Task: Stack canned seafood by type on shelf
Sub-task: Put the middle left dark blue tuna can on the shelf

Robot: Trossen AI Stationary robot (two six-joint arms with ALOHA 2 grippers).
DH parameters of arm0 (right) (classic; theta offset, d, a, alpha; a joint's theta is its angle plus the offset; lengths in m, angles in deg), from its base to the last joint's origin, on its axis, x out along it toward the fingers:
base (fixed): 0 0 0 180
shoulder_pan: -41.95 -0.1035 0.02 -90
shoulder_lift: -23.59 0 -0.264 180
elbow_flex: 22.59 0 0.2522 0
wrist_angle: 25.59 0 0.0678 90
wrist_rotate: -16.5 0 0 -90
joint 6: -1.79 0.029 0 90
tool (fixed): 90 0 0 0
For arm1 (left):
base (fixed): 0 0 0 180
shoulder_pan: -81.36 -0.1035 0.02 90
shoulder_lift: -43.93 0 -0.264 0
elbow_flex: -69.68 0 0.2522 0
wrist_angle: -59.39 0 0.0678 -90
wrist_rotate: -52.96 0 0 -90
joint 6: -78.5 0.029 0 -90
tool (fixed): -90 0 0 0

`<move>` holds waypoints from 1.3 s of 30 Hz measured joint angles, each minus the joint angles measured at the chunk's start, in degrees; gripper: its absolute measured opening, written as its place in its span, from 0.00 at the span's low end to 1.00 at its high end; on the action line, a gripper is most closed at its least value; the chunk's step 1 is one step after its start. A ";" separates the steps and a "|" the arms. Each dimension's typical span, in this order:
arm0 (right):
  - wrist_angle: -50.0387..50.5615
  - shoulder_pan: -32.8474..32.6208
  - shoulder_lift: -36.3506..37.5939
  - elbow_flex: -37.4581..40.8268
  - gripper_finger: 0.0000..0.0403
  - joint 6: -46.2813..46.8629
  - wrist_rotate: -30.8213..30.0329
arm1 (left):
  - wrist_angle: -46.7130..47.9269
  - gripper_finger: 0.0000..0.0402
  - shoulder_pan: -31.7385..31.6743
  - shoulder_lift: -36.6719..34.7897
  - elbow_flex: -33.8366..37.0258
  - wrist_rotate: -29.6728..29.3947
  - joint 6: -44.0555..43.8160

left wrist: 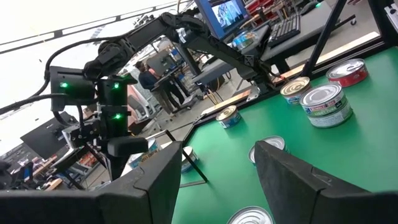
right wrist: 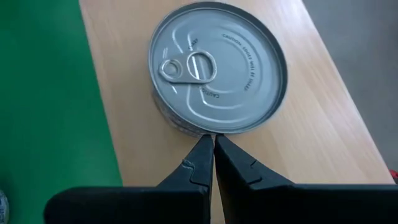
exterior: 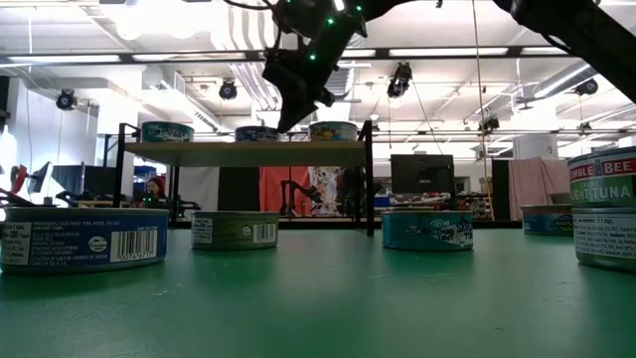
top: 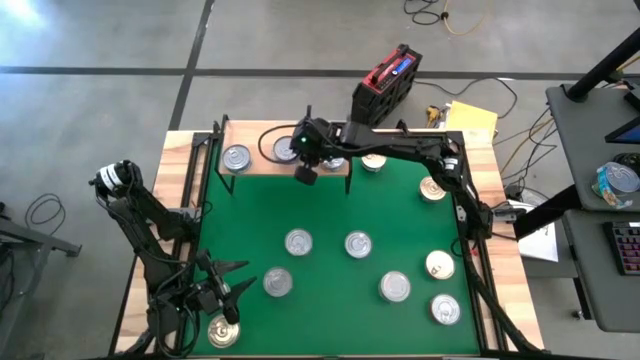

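Green matting (top: 330, 215) covers the middle of the pale wooden tabletop (top: 175, 150), and tins are scattered over it. At the near left corner the left gripper (top: 228, 290) is held well above the mat, its two fingers (left wrist: 155, 180) standing well apart with nothing between them. A gold-topped tin (top: 223, 331) lies below it at the mat's near edge, and another tin (top: 277, 283) sits a little to its right.

Along the far edge of the mat stands the shelf (top: 262, 163), a light-wood board on thin black legs. One tin (top: 237, 157) rests on its left part. In the low view, three tins show in a row on top of the board: a teal-sided one (exterior: 166, 131) at the left, a dark one (exterior: 257, 133) in the middle and a gold-sided one (exterior: 333, 130) at the right.

The right gripper (top: 305, 172) reaches across from the right side and hovers over the shelf's front edge. In its wrist view the fingertips are pressed together, holding nothing, with the tips just at the rim of a silver pull-tab tin (right wrist: 217, 67) that sits on the wood.

Further right, two tins (top: 298, 241) (top: 358, 243) lie side by side mid-mat. One (top: 395, 287) sits nearer the front, and three more (top: 433, 188) (top: 440, 265) (top: 446, 309) line the right edge.
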 joint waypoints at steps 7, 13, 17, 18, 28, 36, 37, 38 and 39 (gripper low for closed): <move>-0.72 0.01 0.04 0.00 0.02 -0.05 -0.02 | 0.00 0.47 -0.02 0.00 0.00 0.00 0.00; -1.20 -0.14 0.04 -0.02 0.02 -0.57 0.28 | 0.00 0.47 -0.08 0.00 0.00 0.00 0.00; -1.17 -0.40 0.44 -0.02 0.02 -0.13 -0.36 | -0.02 0.47 -0.10 0.00 0.00 0.00 0.00; -1.32 -0.42 0.76 -0.02 0.02 -0.01 -1.19 | -0.02 0.47 -0.10 0.00 0.00 0.00 0.00; -8.44 2.61 0.86 -0.13 0.02 -5.91 -0.75 | -0.22 0.47 -0.17 0.00 0.00 0.00 -0.02; -9.14 4.24 -0.33 0.97 0.02 -4.44 3.97 | -0.28 0.47 -0.17 0.00 0.00 0.00 -0.22; -9.06 4.15 -0.33 1.13 0.02 -4.42 3.96 | -0.28 0.47 -0.17 0.00 0.00 0.00 -0.22; -8.89 4.05 -0.33 1.22 0.02 -4.08 3.98 | -0.28 0.47 -0.17 0.00 0.00 0.00 -0.22; -8.63 4.00 -0.33 1.22 0.02 -3.61 3.97 | -0.28 0.47 -0.17 0.00 0.00 0.00 -0.24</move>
